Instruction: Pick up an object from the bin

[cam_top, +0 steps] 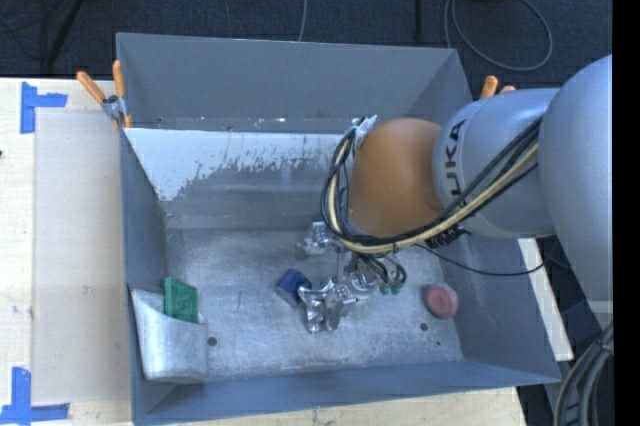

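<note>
My gripper (322, 308) is low over the middle of the bin floor, under the orange cover on the wrist. A small blue block (291, 286) lies just to its left, touching or nearly touching the metal tip. A pink round thing (440, 301) lies on the floor to the right of the gripper, well apart from it.
A green block (181, 299) rests at the left against a smooth grey metal-like piece (168, 346) in the front left corner. The arm with its cables covers the right rear part of the bin.
</note>
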You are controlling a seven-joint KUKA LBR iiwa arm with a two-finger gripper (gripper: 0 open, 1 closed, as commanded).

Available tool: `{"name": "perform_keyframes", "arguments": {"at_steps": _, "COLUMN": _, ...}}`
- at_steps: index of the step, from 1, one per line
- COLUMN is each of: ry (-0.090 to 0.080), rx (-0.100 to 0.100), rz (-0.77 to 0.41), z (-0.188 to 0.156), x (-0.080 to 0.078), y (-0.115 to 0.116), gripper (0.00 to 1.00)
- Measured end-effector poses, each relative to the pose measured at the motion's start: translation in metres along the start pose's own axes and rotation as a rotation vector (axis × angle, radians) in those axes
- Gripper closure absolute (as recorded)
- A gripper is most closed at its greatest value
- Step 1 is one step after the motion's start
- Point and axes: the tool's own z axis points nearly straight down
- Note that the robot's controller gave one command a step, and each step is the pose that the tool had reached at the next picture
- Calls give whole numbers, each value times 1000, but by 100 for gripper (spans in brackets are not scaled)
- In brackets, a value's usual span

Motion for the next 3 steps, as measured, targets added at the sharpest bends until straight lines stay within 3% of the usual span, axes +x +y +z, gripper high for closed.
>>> {"name": "perform_keyframes", "arguments": {"at_steps": 1, "ry": -7, "rx": 0, "rz": 4, "z": -4, "x": -2, "y": 0, "gripper": 100}}
{"name": "perform_keyframes", "arguments": {"at_steps": 2, "ry": -8, "rx": 2, "rz": 12, "z": -123, "x": 5, "y": 2, "gripper": 100}}
{"name": "perform_keyframes", "arguments": {"at_steps": 3, "ry": -5, "rx": 4, "rz": -300, "z": -198, "x": -45, "y": -75, "gripper": 100}}
